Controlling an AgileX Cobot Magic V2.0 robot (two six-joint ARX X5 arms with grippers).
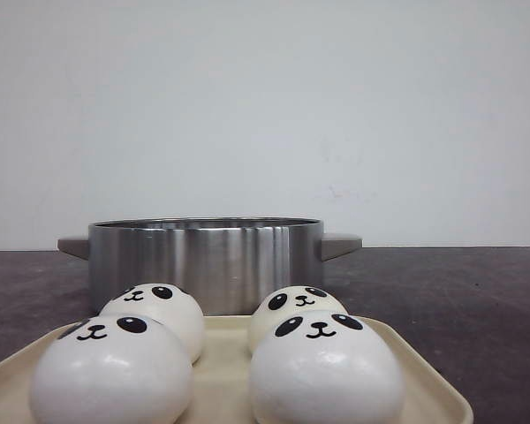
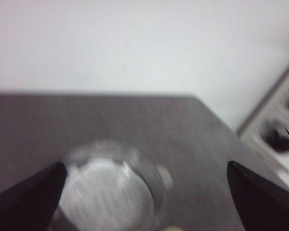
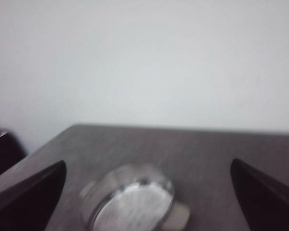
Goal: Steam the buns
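A dark grey-brown matte tabletop [image 1: 477,309] is seen stretching back to a plain, pale grey-white wall [image 1: 265,106], which fills the upper half of the front view. At twelve o'clock on the surface, near its middle, a brushed stainless-steel round pot [image 1: 205,262] with two grey side handles is set, uncovered. In front of it, at six o'clock and nearest the camera, a cream rectangular plastic tray [image 1: 223,371] is placed. The four smooth white dome-shaped panda-faced buns [image 1: 325,371] are held on this tray in two rows of two, the back pair lying just before the pot wall.

In the left wrist view, which is blurred, the left gripper [image 2: 144,180] is shown with its dark fingers spread wide apart and nothing between them, high above the pot. At the table's edge a pale, indistinct piece of furniture [image 2: 274,130] is glimpsed.

In the right wrist view the right gripper [image 3: 147,180] is likewise seen parted and empty above the pot, and a dark object [image 3: 2,149] is caught at the frame's edge; what it is cannot be told.
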